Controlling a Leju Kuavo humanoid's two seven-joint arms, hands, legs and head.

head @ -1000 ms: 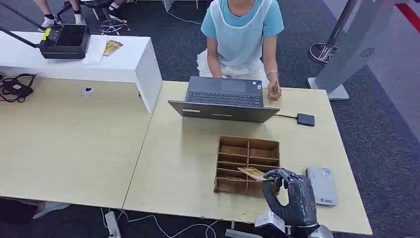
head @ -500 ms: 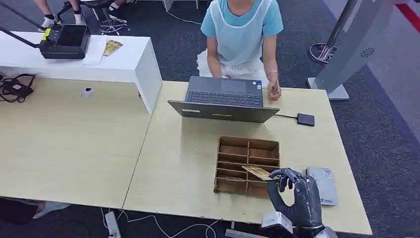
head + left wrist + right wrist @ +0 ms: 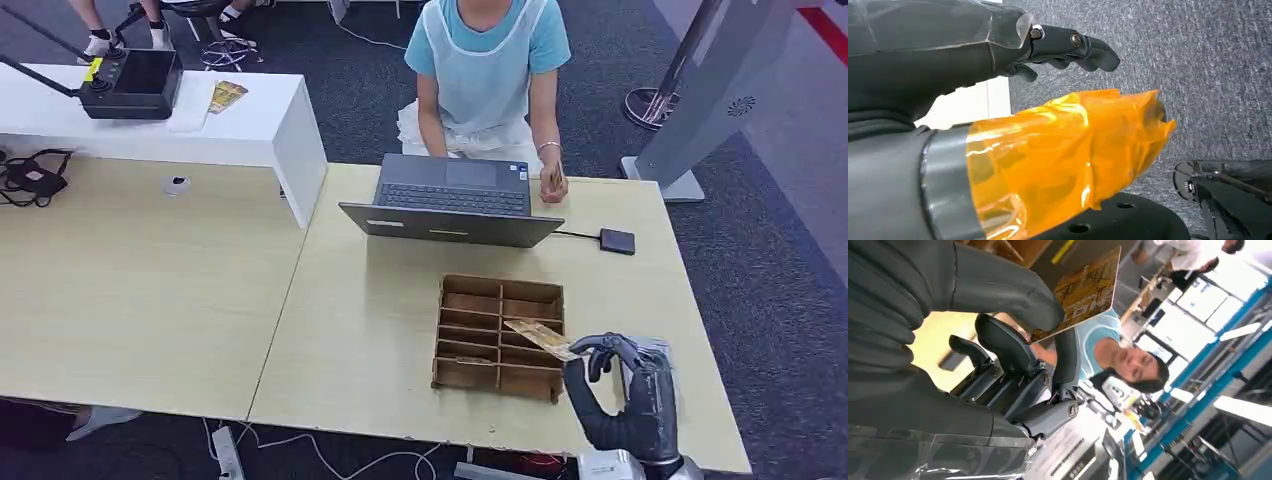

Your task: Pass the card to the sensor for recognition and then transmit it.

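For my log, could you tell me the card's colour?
Brown with yellow print; right wrist view.

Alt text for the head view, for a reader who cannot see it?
The robot's right hand pinches a card above the wooden divider tray on a light table. Across it, a person sits at a laptop.

Sensor (image 3: 655,352) half behind right hand (image 3: 630,395)

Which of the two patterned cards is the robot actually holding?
The card over the brown divided box, pinched in the fingers of the right hand. The other card lies untouched on the white shelf far left.
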